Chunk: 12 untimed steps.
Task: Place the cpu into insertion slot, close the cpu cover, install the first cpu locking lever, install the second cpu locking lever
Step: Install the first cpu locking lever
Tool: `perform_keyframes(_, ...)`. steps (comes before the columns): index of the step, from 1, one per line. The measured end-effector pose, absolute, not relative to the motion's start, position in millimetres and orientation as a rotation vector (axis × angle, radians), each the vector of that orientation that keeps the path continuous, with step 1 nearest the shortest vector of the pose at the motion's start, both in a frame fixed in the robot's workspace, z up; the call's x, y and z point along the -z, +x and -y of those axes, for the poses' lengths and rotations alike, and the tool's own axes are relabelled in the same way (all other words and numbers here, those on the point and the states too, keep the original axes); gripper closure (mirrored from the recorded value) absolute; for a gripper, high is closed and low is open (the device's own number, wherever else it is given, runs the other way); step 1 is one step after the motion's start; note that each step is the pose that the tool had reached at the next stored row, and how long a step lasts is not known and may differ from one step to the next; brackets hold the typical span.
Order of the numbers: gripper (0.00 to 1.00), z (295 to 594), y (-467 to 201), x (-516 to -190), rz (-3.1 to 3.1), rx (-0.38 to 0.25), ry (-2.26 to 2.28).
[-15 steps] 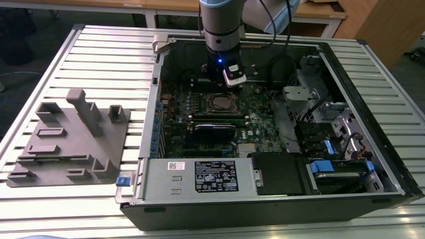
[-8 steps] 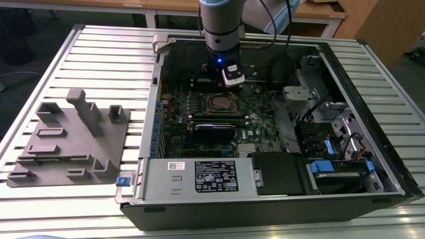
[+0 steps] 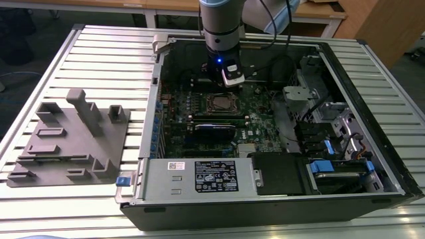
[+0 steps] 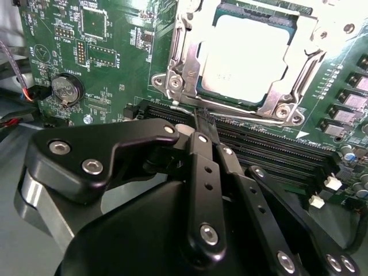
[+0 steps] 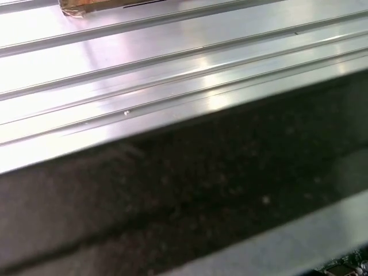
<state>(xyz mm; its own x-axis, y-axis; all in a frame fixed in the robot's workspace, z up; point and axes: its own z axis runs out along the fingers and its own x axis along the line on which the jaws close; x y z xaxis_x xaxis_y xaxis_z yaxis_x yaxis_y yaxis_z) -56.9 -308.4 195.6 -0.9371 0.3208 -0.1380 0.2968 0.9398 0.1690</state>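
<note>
Cpu [image 4: 244, 54] seated beneath the cpu cover [image 4: 184, 54]
Gripper [image 4: 204, 122] clenched, fingertips together, just beside the cover's edge.

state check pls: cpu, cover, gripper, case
cover: down flat around the cpu
cpu: seated, top showing through the cover's cut-out
gripper: shut, tips close beside the cover's edge; contact can't be told
case: lying on its side, open
</note>
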Motion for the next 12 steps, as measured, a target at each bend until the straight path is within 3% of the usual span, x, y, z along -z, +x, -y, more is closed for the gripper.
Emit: perform_keyframes(12,0.89,308.2,-57.1,-195.7,-2.927,-0.196,0.481)
